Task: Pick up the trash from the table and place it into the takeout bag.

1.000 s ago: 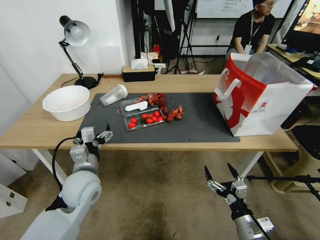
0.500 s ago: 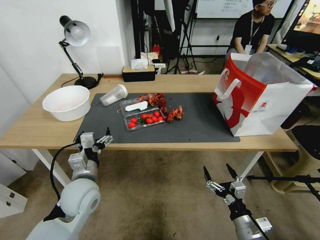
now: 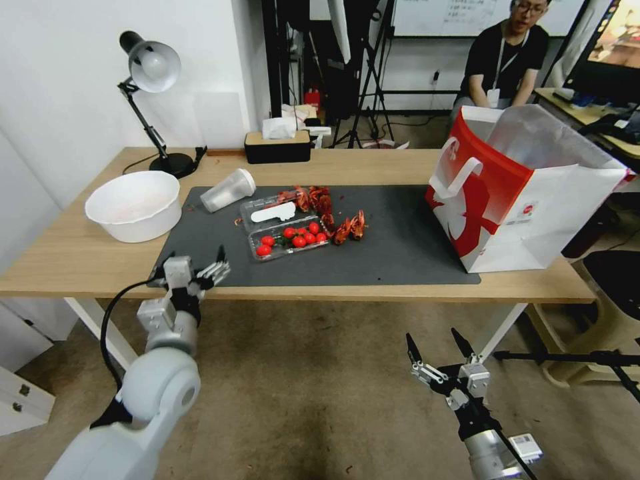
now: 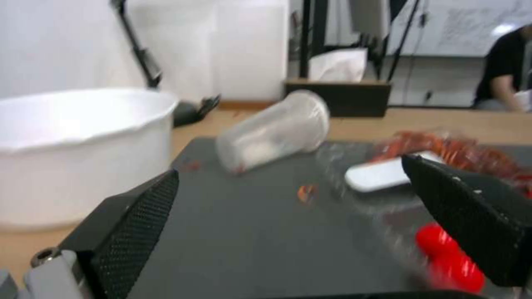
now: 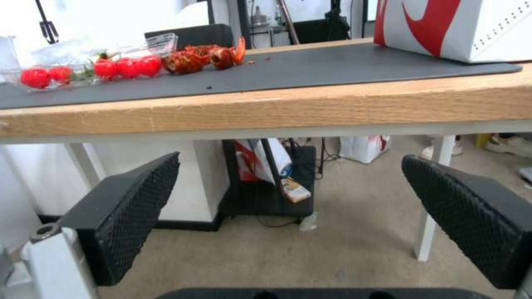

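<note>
The left gripper (image 3: 193,263) is wide open at the mat's (image 3: 400,247) near corner. The right wrist view looks under the table (image 5: 310,108), its right gripper (image 5: 294,207) wide open too.

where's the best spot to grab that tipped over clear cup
Grip the clear cup across its mid-body from above, fingers straddling its round sides. It lies on its side at the mat's far-left corner, so the rim gives little purchase. The left tool, open at the table's near edge, is probably closest.

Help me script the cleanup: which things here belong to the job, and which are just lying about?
Job:
- tipped clear plastic cup
- white round bowl
- clear tomato tray
- red shells
- white-and-red paper takeout bag

Bystanders:
- black desk lamp
- black tissue box
</note>
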`<state>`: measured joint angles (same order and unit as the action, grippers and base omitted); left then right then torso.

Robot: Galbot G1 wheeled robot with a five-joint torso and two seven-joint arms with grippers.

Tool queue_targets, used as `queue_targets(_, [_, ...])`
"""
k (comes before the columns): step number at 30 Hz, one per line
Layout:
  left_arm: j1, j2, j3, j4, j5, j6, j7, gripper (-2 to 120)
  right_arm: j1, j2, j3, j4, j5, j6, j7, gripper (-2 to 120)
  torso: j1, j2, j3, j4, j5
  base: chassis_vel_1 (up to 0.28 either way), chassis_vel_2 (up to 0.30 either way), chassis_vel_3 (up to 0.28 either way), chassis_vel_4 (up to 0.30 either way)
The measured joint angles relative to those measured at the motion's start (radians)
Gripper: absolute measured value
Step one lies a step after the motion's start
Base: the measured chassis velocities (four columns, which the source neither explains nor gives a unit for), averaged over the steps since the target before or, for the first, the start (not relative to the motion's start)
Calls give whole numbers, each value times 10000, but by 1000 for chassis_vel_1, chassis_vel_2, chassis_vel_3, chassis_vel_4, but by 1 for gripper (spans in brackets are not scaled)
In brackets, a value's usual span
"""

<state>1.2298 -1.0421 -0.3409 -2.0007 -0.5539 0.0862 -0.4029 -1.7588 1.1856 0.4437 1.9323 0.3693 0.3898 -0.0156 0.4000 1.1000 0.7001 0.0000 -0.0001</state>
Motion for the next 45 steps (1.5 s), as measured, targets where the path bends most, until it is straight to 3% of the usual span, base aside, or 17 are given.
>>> queue_targets(10, [-2030, 845, 813, 1350, -450, -319, 1254, 100, 8, 39, 19, -34, 88, 71, -45, 100, 0, 0, 0, 1, 0, 0, 0, 0, 0])
queue_targets(13, [-3389, 1155, 1163, 2500, -642, -400, 2073, 100, 3, 39, 42, -34, 191, 100, -84, 100, 1, 0, 0, -4, 2, 0, 0, 0, 0])
queue_targets(14, [-3389, 1155, 1163, 2500, -642, -400, 2073, 100, 3, 39, 42, -34, 191, 100, -84, 100, 1, 0, 0, -4, 2, 0, 0, 0, 0])
queue_targets(17, [-4542, 1481, 1631, 3600, -815, -404, 2697, 100, 31, 68, 47, -51, 205, 102, -89, 100, 0, 0, 0, 0, 5, 0, 0, 0, 0])
queue_targets(22, [-5608, 1695, 2345, 4546, -815, -334, 2902, 100, 34, 125, 35, -64, 203, 103, -97, 100, 2, 0, 0, -1, 1, 0, 0, 0, 0])
queue_targets(30, [-7220, 1883, 3677, 5697, -526, 318, 3917, 100, 29, 135, 32, -63, 187, 110, -106, 100, 1, 0, 0, -1, 0, 0, 0, 0, 0])
queue_targets(32, [-7876, 1917, 4230, 6244, -505, 464, 4538, 100, 12, 134, 39, -63, 186, 120, -107, 100, 1, -1, 0, -2, 1, 0, 0, 0, 0])
queue_targets(33, [-7876, 1917, 4230, 6244, -505, 464, 4538, 100, 12, 134, 39, -63, 186, 120, -107, 100, 1, -1, 0, -2, 1, 0, 0, 0, 0])
queue_targets(35, [-8484, 1985, 4659, 6707, -481, 837, 5466, 100, 0, 130, 46, -63, 183, 130, -107, 100, 1, 0, 0, 0, 1, 0, 0, 0, 0])
queue_targets(42, [-9497, 1957, 5557, 7696, -145, 1302, 6448, 100, 14, 131, 27, -74, 177, 139, -106, 100, 1, -1, 0, 2, 0, 0, 0, 0, 0])
queue_targets(45, [-10163, 1765, 6045, 8413, 263, 1841, 6912, 100, 15, 150, 5, -142, 166, 203, -108, 100, 1, 0, -1, 2, 0, 0, 0, 0, 0])
